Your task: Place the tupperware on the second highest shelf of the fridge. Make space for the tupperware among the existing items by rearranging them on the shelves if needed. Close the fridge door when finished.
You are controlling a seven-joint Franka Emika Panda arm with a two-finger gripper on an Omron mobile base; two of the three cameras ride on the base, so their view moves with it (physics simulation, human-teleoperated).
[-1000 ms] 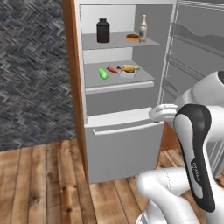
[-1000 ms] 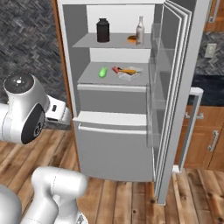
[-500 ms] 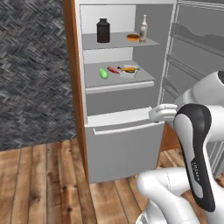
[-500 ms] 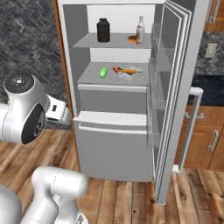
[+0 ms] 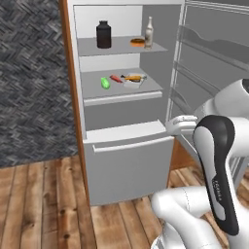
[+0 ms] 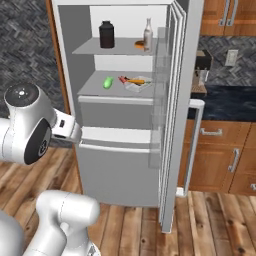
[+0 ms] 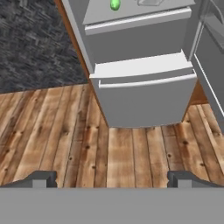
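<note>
My gripper hangs spread wide and empty over the wood floor, in front of the fridge and above the level of its drawer front. The tupperware sits up on the second highest shelf, beside the green vegetable, well ahead of my gripper. The fridge door stands open.

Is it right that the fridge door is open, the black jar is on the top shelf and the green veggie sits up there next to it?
Not quite. The fridge door is open and the black jar is on the top shelf, but the green vegetable lies one shelf lower, on the second highest shelf, left of the small red item. The left base view shows it.
</note>
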